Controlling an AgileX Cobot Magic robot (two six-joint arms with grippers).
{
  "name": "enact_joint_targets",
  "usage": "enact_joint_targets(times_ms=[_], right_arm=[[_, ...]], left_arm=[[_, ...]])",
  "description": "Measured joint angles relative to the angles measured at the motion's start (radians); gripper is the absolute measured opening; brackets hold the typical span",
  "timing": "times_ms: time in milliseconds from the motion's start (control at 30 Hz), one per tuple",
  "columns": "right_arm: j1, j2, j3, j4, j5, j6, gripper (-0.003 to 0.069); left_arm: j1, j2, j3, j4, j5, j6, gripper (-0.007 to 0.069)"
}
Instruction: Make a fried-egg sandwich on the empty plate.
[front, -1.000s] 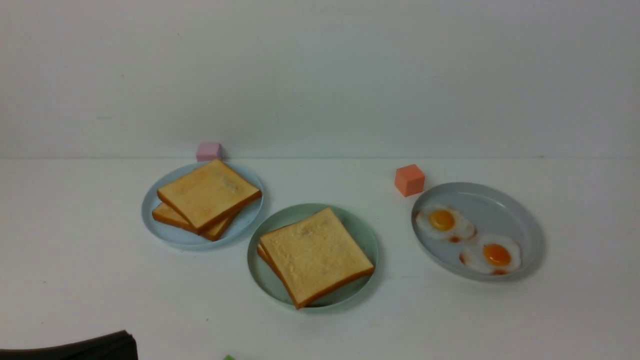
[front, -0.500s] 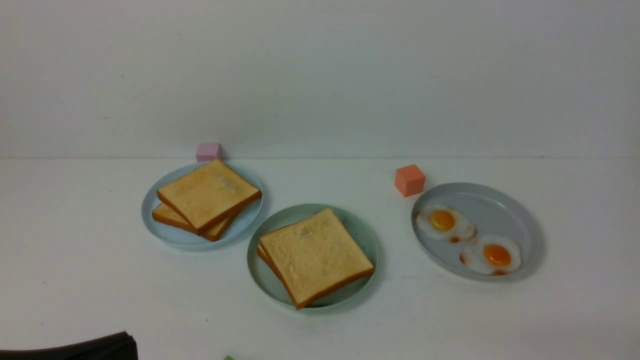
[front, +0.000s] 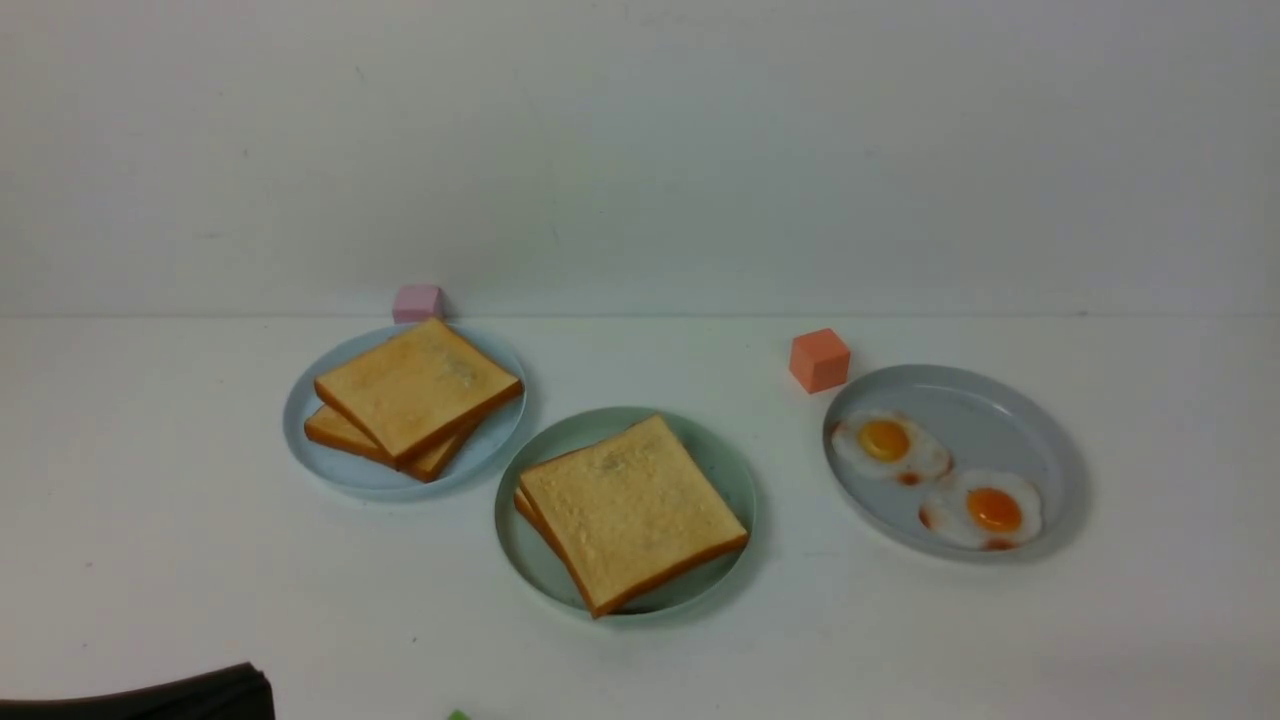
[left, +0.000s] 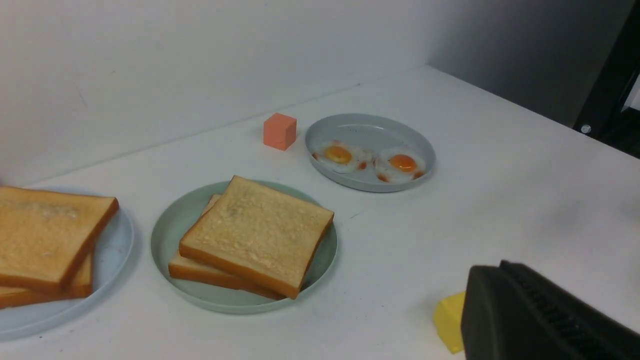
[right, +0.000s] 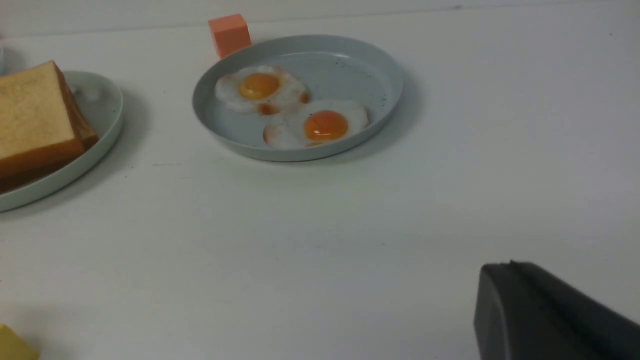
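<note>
The sandwich (front: 632, 512) lies on the mint-green plate (front: 560, 435) at the middle of the table. Two square golden-brown toast slices with darker crusts are stacked flat, the upper one turned slightly so a corner of the lower slice shows at the left. No egg is visible between them. The plate is round and shallow with a low rim, its bare edge showing around the toast.

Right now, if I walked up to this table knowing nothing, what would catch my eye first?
Probably the two square golden-brown toast slices stacked on the round mint-green plastic plate in the middle. To the right, two white fried eggs with orange yolks lie side by side on a grey plate; to the left, more toast sits on a pale blue plate. A small orange cube stands by the grey plate.
</note>
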Motion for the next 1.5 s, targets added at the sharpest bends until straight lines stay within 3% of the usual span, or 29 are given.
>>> enact_joint_targets(times_ms=[300,400,467,700,933,1500], right_arm=[[0.0,0.0,0.0,0.0,-0.001,0.0,-0.0003],[0.0,0.0,0.0,0.0,-0.001,0.0,-0.0003],[0.0,0.0,0.0,0.0,-0.001,0.0,-0.0003],[0.0,0.0,0.0,0.0,-0.001,0.0,0.0001],[0.0,-0.001,0.0,0.0,-0.002,0.0,0.0006],[0.0,-0.001,0.0,0.0,-0.002,0.0,0.0018]], left_arm=[[0.018,-0.012,0.01,0.007,-0.005,0.004,-0.0007],[0.129,-0.073,0.029,-0.015,-0.025,0.006,-0.0013],[0.317,-0.159,0.065,-0.069,-0.049,0.03,-0.0013],[0.719,-0.318,0.277,-0.26,-0.044,0.163,-0.0013],[0.772,-0.319,0.351,-0.284,0.132,0.094,-0.0013],[0.773,-0.319,0.352,-0.281,0.135,0.073,-0.0013]])
